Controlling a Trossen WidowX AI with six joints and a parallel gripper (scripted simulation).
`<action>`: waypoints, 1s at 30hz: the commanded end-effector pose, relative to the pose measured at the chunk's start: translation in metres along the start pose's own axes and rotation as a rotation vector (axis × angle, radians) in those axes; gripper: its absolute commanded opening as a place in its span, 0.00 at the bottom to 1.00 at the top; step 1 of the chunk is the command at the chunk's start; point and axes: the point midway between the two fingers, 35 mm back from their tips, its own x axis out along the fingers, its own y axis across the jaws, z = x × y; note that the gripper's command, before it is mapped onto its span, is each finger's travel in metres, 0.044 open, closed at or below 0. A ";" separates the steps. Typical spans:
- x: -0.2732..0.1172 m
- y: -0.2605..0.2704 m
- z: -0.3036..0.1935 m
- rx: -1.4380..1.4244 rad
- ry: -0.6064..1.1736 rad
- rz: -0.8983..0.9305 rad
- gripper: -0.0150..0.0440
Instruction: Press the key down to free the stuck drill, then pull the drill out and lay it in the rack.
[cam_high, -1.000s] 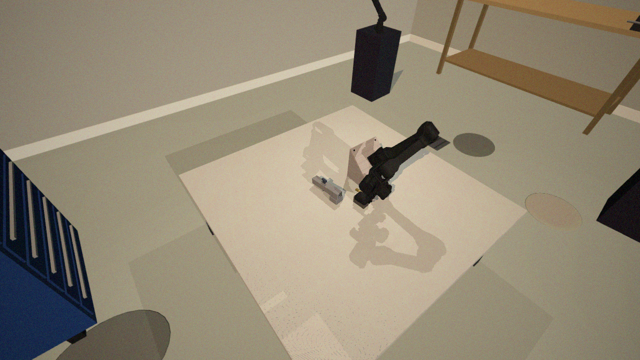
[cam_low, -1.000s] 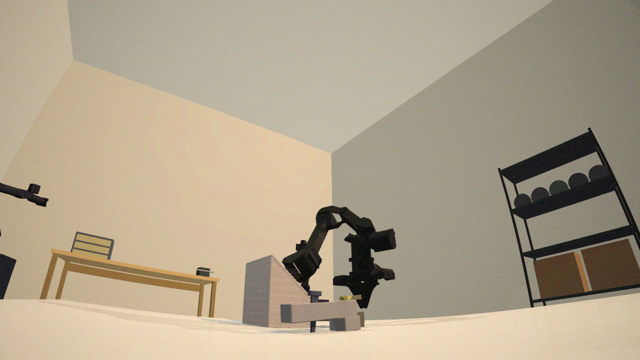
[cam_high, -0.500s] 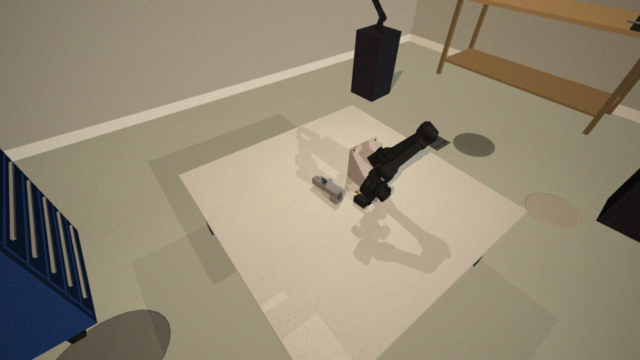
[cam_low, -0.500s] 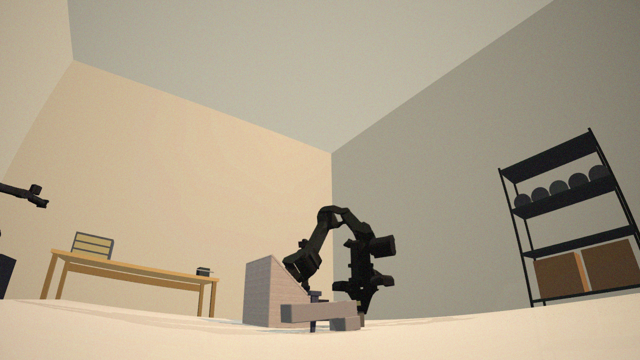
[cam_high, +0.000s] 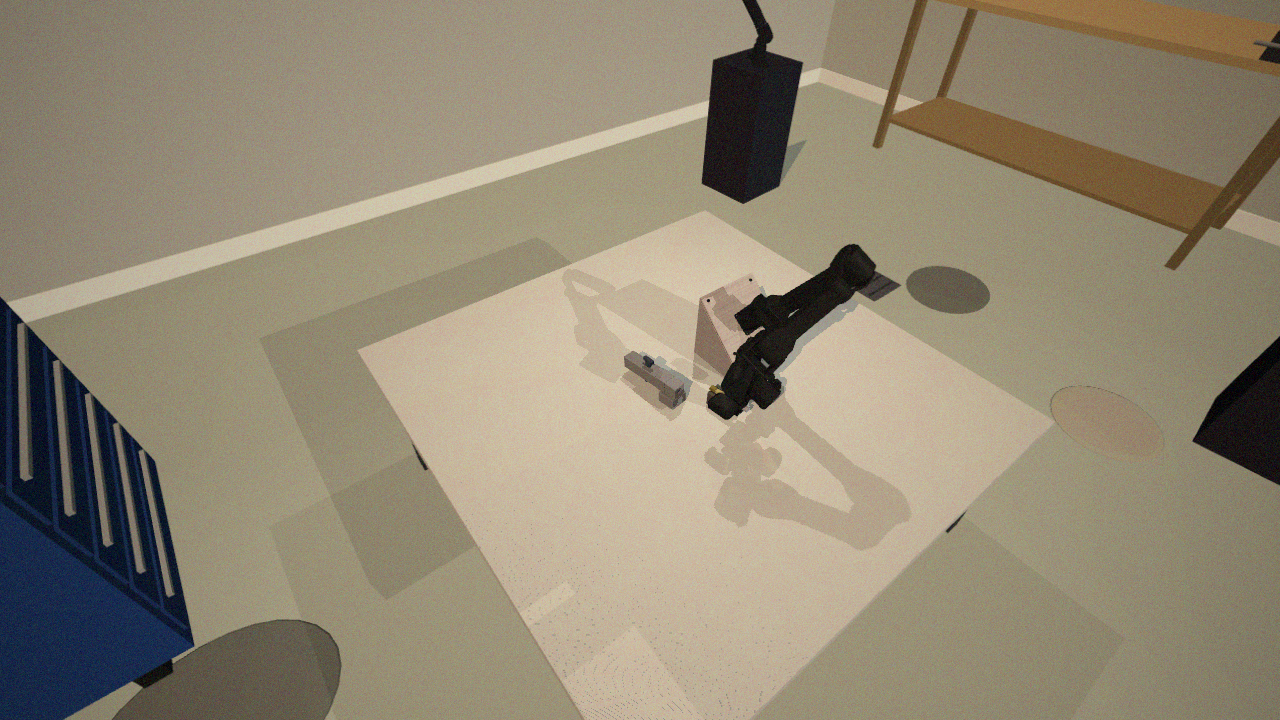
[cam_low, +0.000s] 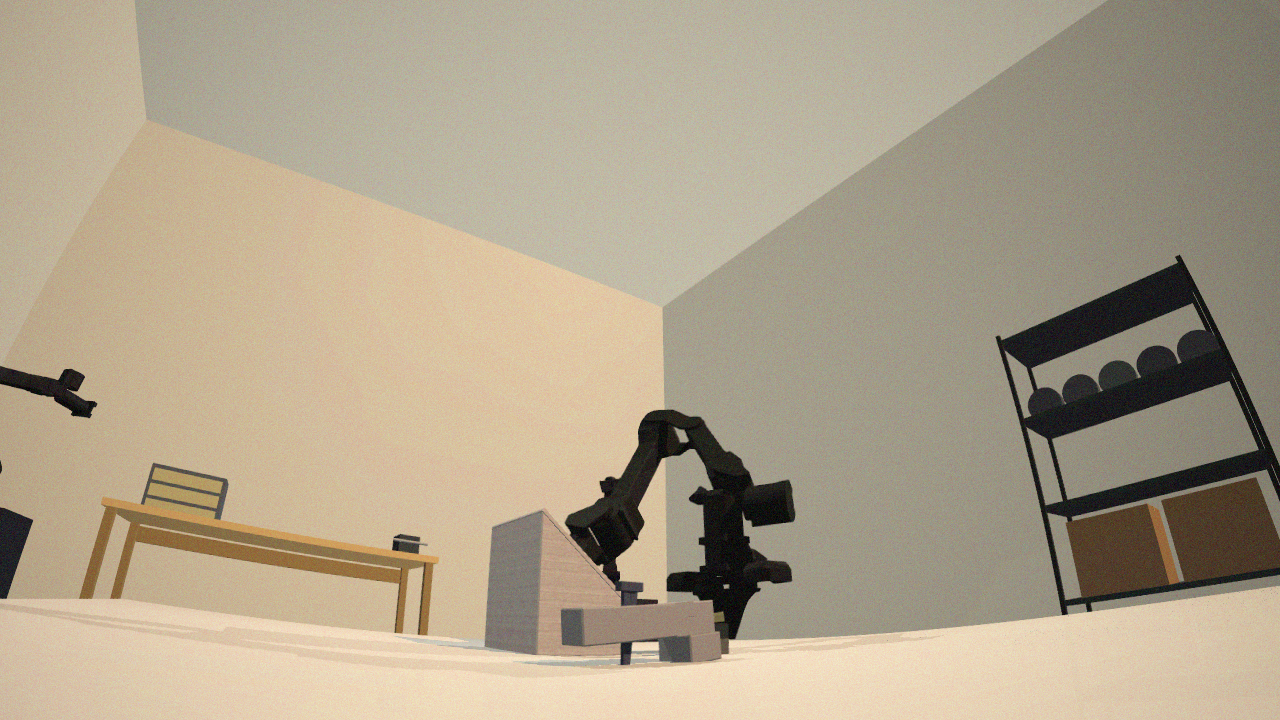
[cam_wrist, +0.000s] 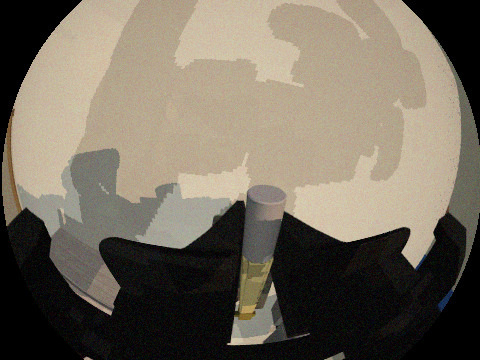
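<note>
My table (cam_high: 554, 447) (cam_low: 268, 680) reads as a matt, pale surface, smooth overall. The sloped block (cam_high: 713, 335) (cam_low: 514, 582) shows fine wood-like grain on its side faces, unpolished. The long grey body (cam_high: 656, 377) (cam_low: 640, 624) looks matt, either plastic or painted metal; I cannot tell which. In my wrist view, the pincer (cam_high: 713, 388) (cam_low: 727, 617) (cam_wrist: 251, 207) has dark, matt fingers resembling plastic. Between them, the grey cylinder (cam_wrist: 264, 225) appears smooth and dull, its yellow section (cam_wrist: 254, 285) plastic-like and flat-faced. The workbench (cam_high: 1065, 165) (cam_low: 268, 534) presents a smooth, wood-coloured finish without gloss.
</note>
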 end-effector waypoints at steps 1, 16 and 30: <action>0.006 0.002 -0.001 0.006 0.005 0.005 0.25; 0.018 0.005 -0.004 0.006 0.005 0.006 0.25; 0.018 0.006 -0.006 0.006 0.005 0.006 0.25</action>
